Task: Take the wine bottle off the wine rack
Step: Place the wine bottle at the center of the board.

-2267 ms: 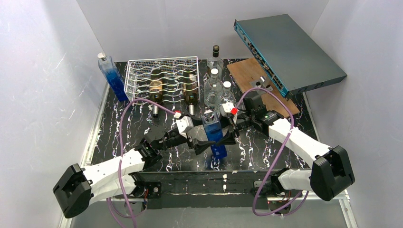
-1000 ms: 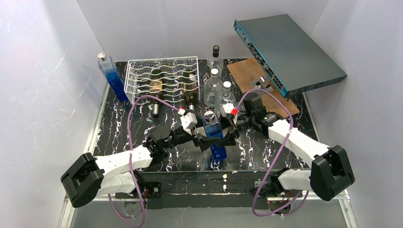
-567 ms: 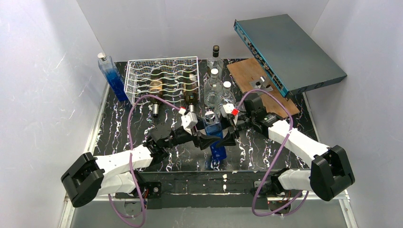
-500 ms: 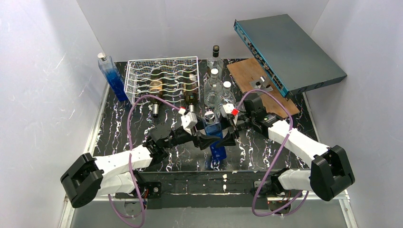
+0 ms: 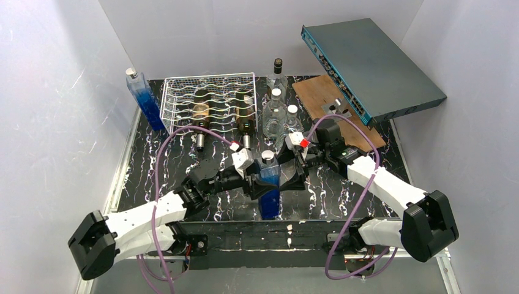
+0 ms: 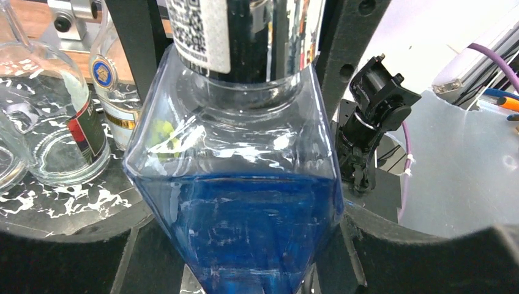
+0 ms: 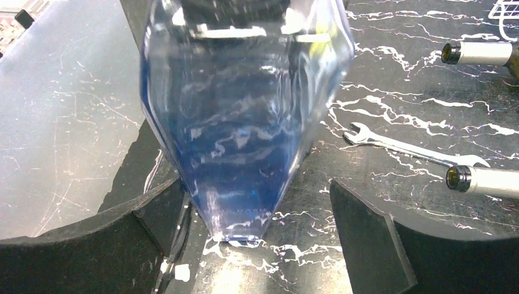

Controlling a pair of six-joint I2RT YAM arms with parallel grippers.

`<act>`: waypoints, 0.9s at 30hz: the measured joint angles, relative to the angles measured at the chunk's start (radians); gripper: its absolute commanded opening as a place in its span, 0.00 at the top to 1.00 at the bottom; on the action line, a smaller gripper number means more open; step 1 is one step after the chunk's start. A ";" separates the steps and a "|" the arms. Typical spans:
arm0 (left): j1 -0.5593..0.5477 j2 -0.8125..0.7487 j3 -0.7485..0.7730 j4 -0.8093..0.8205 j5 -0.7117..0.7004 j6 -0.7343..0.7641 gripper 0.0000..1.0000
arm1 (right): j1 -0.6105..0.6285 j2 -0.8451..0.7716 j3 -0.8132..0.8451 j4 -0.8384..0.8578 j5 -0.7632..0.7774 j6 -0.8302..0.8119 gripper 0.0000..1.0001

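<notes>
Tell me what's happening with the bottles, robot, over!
Left gripper shut on blue bottle. Right gripper open around it. Two dark bottles lying in the rack. Clear bottles standing beside rack.

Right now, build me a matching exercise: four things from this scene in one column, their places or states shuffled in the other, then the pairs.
1. wine rack
2. centre blue bottle
3. grey flat box
4. right gripper

A. open, beside the centre blue bottle
B. back right, over the wooden board
C. holds two dark bottles lying down
D. clamped in the left gripper

Pairs: 1-C, 2-D, 3-B, 4-A
</notes>
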 measured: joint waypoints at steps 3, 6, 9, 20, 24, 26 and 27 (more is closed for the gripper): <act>0.000 -0.058 0.000 -0.063 -0.006 0.018 1.00 | -0.003 0.000 0.000 0.000 -0.003 -0.001 0.02; 0.000 -0.127 0.009 -0.160 -0.024 0.049 1.00 | -0.013 -0.005 0.000 -0.001 -0.009 -0.007 0.02; 0.000 -0.186 0.041 -0.288 -0.055 0.089 1.00 | -0.024 -0.013 -0.001 -0.001 -0.020 -0.016 0.02; 0.001 -0.298 0.256 -0.776 -0.320 0.257 1.00 | -0.044 -0.030 -0.050 -0.002 -0.030 -0.051 0.02; 0.002 -0.326 0.303 -0.872 -0.458 0.307 1.00 | -0.046 -0.031 -0.061 -0.002 -0.029 -0.065 0.02; 0.002 -0.340 0.314 -0.903 -0.526 0.328 1.00 | -0.048 -0.032 -0.064 -0.002 -0.029 -0.071 0.02; 0.003 -0.349 0.315 -0.912 -0.567 0.338 1.00 | -0.050 -0.032 -0.064 -0.002 -0.029 -0.073 0.02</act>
